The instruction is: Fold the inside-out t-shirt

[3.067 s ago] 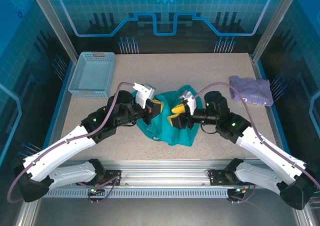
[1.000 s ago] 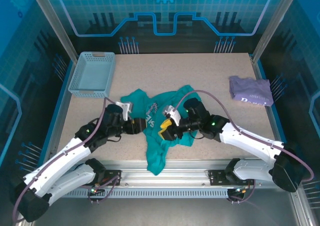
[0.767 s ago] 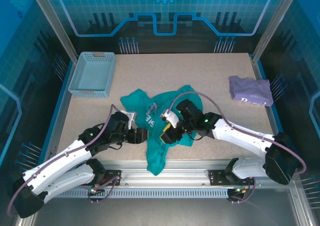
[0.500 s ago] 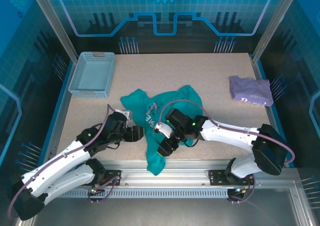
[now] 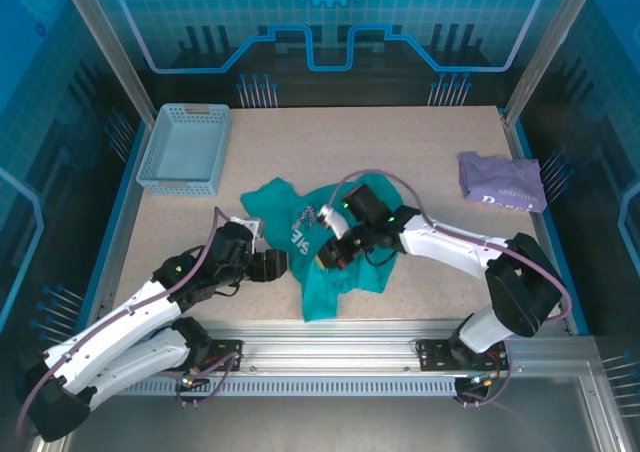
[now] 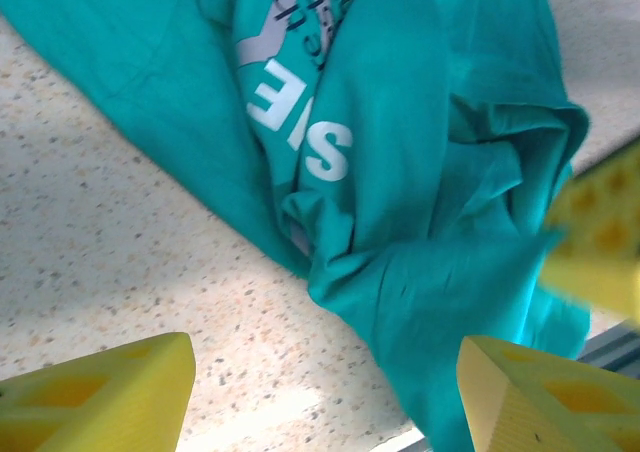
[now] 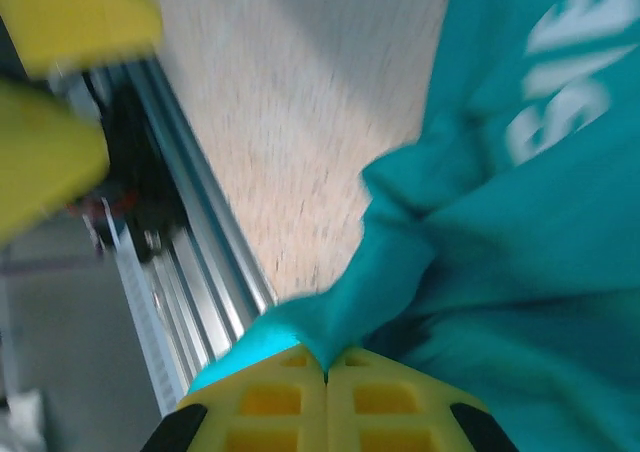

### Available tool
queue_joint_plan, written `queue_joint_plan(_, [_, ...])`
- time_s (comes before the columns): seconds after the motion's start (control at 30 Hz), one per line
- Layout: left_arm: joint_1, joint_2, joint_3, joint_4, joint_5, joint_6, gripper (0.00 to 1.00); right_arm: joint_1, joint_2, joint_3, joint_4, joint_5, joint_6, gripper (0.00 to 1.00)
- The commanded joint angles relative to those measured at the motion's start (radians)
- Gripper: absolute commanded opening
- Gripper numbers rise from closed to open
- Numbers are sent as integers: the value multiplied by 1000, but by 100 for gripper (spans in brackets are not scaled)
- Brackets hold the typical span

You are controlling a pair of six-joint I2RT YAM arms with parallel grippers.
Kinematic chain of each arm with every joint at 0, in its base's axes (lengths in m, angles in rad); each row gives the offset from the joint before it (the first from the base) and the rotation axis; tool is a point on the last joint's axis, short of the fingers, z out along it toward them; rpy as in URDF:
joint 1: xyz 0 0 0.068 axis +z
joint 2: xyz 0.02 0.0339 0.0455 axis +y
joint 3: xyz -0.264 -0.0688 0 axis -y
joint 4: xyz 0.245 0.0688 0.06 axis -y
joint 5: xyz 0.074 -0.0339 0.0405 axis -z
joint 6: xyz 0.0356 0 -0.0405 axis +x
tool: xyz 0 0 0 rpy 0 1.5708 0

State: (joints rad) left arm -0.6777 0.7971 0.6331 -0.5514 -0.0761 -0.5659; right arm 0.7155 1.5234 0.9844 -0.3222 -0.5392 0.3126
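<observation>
The teal-green short-sleeved soft cloth t-shirt (image 5: 322,290) lies crumpled on my side of the speckled beige table (image 5: 400,142), about midway between the two arms, with one end trailing toward the silver metal rail (image 5: 330,352) at the near edge. From the left wrist I read white printed lettering (image 6: 300,122) on a fold of the cloth (image 6: 420,172), which is bunched into ridges.

My right gripper (image 5: 330,255) sits over the middle of the shirt. Its wrist view shows the yellow pads pressed together (image 7: 327,357), with a peak of teal cloth (image 7: 520,242) pinched in the seam between them.

My left gripper (image 5: 272,265) is just beside the shirt's left edge, jaws spread wide (image 6: 320,397) above bare table and the cloth's border, gripping nothing.

A pale blue plastic mesh basket (image 5: 185,150) stands at the far left of the table. A lavender-purple folded garment (image 5: 502,182) lies at the far right, well apart from the shirt.
</observation>
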Motion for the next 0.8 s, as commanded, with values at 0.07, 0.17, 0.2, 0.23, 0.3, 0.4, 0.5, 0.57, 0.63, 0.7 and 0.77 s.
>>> queue_joint_plan(0.07, [-6, 0, 6, 187, 112, 37, 71, -138, 25, 27, 227, -150, 172, 5])
queue_joint_plan(0.17, [-53, 25, -1, 255, 127, 73, 70, -178, 86, 31, 299, -187, 231, 5])
queue_joint_plan(0.2, [-76, 37, 7, 255, 116, 105, 70, -185, 108, 33, 320, -198, 247, 5])
queue_joint_plan(0.23, [-98, 47, 19, 250, 100, 133, 69, -186, 124, 36, 332, -203, 257, 5])
queue_joint_plan(0.3, [-158, 60, 49, 238, 37, 209, 69, -186, 152, 45, 347, -208, 270, 5])
queue_joint_plan(0.4, [-258, 87, 86, 251, -39, 335, 68, -188, 183, 56, 369, -225, 284, 6])
queue_joint_plan(0.5, [-342, 174, 127, 263, -110, 459, 68, -190, 210, 74, 357, -236, 272, 7])
queue_joint_plan(0.57, [-362, 258, 161, 240, -160, 474, 68, -196, 221, 87, 318, -232, 241, 10])
queue_joint_plan(0.63, [-372, 325, 175, 231, -176, 474, 67, -204, 221, 102, 263, -217, 198, 14])
queue_joint_plan(0.7, [-387, 370, 167, 250, -179, 474, 67, -212, 210, 101, 231, -208, 170, 16])
queue_joint_plan(0.77, [-395, 408, 157, 272, -177, 474, 67, -219, 202, 100, 212, -200, 150, 16])
